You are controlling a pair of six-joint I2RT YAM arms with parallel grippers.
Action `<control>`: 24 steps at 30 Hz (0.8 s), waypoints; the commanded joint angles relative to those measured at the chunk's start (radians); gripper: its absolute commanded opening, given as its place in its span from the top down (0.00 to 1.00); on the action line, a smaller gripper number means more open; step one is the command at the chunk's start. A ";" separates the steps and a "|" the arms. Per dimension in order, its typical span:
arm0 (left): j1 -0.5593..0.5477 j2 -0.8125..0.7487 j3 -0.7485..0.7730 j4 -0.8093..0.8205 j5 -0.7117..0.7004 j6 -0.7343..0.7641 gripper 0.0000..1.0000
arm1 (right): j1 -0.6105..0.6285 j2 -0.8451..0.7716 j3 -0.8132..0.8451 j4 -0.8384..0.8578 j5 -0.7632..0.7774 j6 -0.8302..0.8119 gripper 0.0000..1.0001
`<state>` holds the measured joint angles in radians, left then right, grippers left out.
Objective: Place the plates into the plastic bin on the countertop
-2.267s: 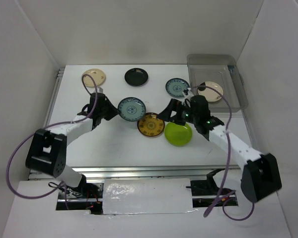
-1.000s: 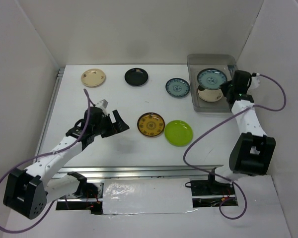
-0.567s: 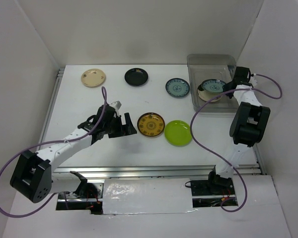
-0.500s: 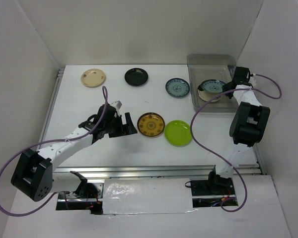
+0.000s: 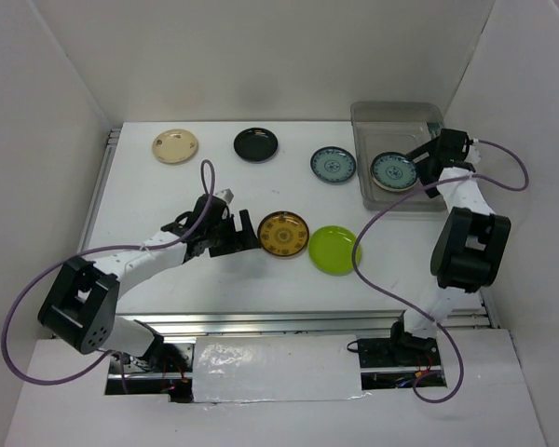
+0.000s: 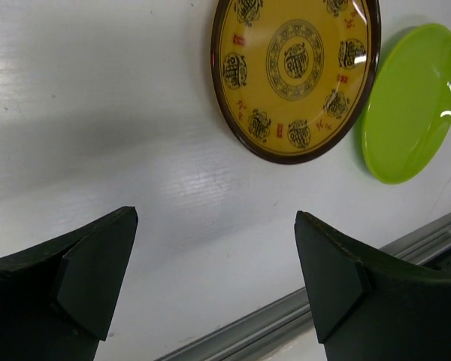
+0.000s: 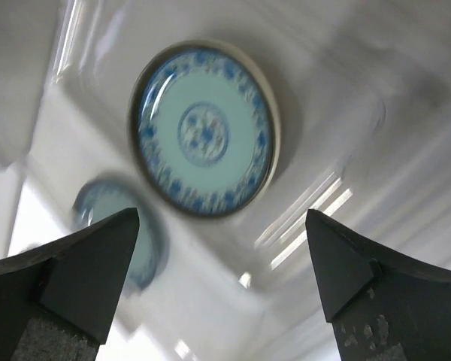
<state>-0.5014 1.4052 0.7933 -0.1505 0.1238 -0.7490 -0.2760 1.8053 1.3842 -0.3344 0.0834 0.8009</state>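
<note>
A blue-patterned plate [image 5: 392,170] [image 7: 204,131] lies flat in the clear plastic bin [image 5: 398,113] [image 7: 383,83] at the back right. My right gripper [image 5: 425,159] [image 7: 222,271] hangs open just right of it, nothing between its fingers. Still on the white countertop [image 5: 149,191] are a cream plate [image 5: 175,145], a black plate [image 5: 255,143], a second blue-patterned plate [image 5: 333,165] [image 7: 116,229], an amber plate [image 5: 283,234] [image 6: 293,71] and a lime green plate [image 5: 334,250] [image 6: 410,101]. My left gripper [image 5: 235,237] [image 6: 214,278] is open, empty, just left of the amber plate.
White walls enclose the countertop on three sides. A metal rail [image 5: 261,319] [image 6: 286,323] runs along its near edge, close to my left fingers. The amber and lime green plates sit almost edge to edge. Purple cables [image 5: 368,237] loop from both arms.
My right gripper lowered the blue-patterned plate into the bin, then opened and let it go. My left arm swung right, closer to the amber plate, and its gripper opened.
</note>
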 commanded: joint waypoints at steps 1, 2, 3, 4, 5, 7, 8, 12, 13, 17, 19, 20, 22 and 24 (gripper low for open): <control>-0.008 0.053 0.021 0.139 -0.015 -0.049 0.01 | 0.053 -0.269 -0.088 0.018 0.007 -0.011 0.00; -0.008 0.069 0.020 0.178 -0.009 -0.065 0.01 | 0.075 -0.321 -0.127 0.040 -0.005 -0.029 0.00; -0.006 0.089 0.032 0.213 -0.010 -0.070 0.01 | 0.096 -0.372 -0.214 0.079 -0.020 -0.041 0.00; -0.006 0.127 0.043 0.230 -0.010 -0.076 0.01 | 0.151 -0.471 -0.256 0.090 -0.049 -0.055 0.00; -0.008 0.149 0.066 0.242 -0.018 -0.079 0.01 | 0.181 -0.516 -0.330 0.100 -0.063 -0.081 0.00; -0.008 0.214 0.089 0.261 -0.027 -0.088 0.05 | 0.266 -0.654 -0.405 0.139 -0.136 -0.101 0.00; -0.008 0.234 0.110 0.265 -0.032 -0.090 0.08 | 0.300 -0.694 -0.481 0.155 -0.170 -0.104 0.00; -0.009 0.345 0.162 0.240 -0.075 -0.101 0.26 | 0.365 -0.868 -0.619 0.192 -0.270 -0.085 0.00; -0.008 0.360 0.165 0.252 -0.073 -0.104 0.28 | 0.389 -0.926 -0.637 0.187 -0.278 -0.082 0.00; 0.000 0.413 0.147 0.305 -0.059 -0.127 0.47 | 0.440 -1.064 -0.743 0.164 -0.267 -0.036 0.00; 0.009 0.428 0.133 0.331 -0.052 -0.141 0.61 | 0.455 -1.121 -0.775 0.176 -0.269 -0.020 0.00; 0.014 0.432 0.121 0.357 -0.046 -0.150 0.66 | 0.462 -1.135 -0.803 0.179 -0.269 -0.008 0.00; 0.021 0.436 0.109 0.384 -0.032 -0.157 0.85 | 0.483 -1.143 -0.820 0.198 -0.267 -0.005 0.00; 0.030 0.433 0.100 0.402 -0.030 -0.159 0.92 | 0.501 -1.111 -0.840 0.224 -0.283 -0.009 0.00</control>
<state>-0.4847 1.8168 0.9176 0.2058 0.1017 -0.9028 0.2005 0.6735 0.5659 -0.1829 -0.1776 0.7795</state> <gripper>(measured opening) 0.124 0.997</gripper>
